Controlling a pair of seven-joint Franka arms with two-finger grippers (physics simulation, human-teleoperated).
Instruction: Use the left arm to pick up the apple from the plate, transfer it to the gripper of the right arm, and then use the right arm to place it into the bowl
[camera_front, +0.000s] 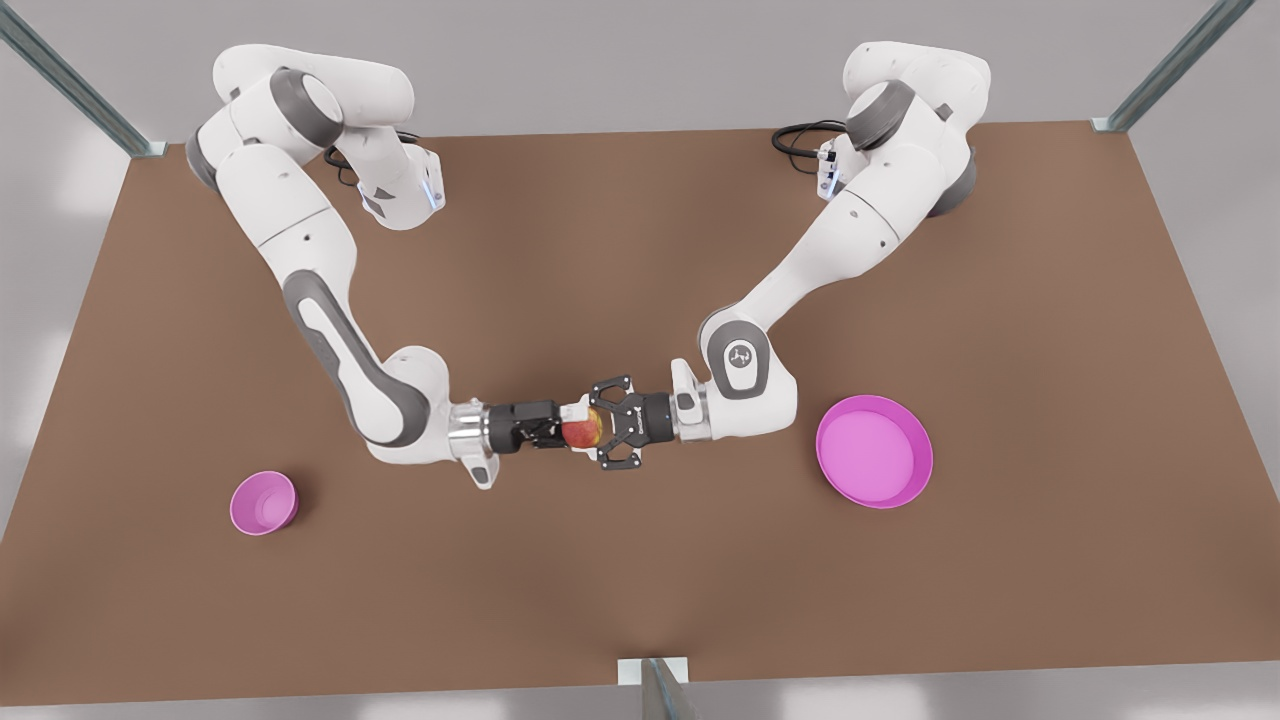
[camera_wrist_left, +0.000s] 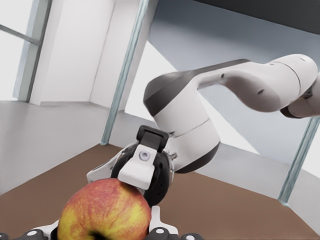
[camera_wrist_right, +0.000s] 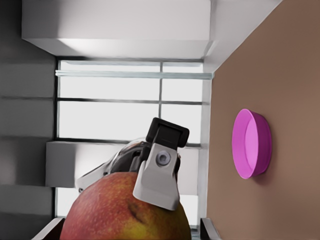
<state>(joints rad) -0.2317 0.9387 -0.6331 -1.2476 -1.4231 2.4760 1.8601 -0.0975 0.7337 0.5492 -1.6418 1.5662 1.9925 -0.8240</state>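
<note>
**Handover in mid-air: close first, release second**

The small round red-and-yellow apple (camera_front: 582, 430) hangs above the brown tabletop (camera_front: 640, 250) at the centre of the front view. It sits between two black grippers that meet nose to nose.

The left gripper (camera_front: 598, 425) comes in from the front view's right. It is clamped on the apple, and in the left wrist view its pale fingertips (camera_wrist_left: 154, 217) press against the fruit's sides. The right gripper (camera_front: 560, 428) reaches in from the front view's left. It is spread around the apple at a right angle to the other pair, with a sliver of gap on one side in the right wrist view, so it probably has no grip yet.

The step in hand appears to be the transfer. To do it well:

- Keep both wrists motionless.
- Bring the right gripper in squarely across the apple's widest part.
- Loosen the left gripper only once that hold is firm.
- Back the left arm straight out towards the wide, shallow magenta plate (camera_front: 870, 445) at the right.

The small deep magenta bowl (camera_front: 263, 503) waits at the lower left, well apart.
</note>
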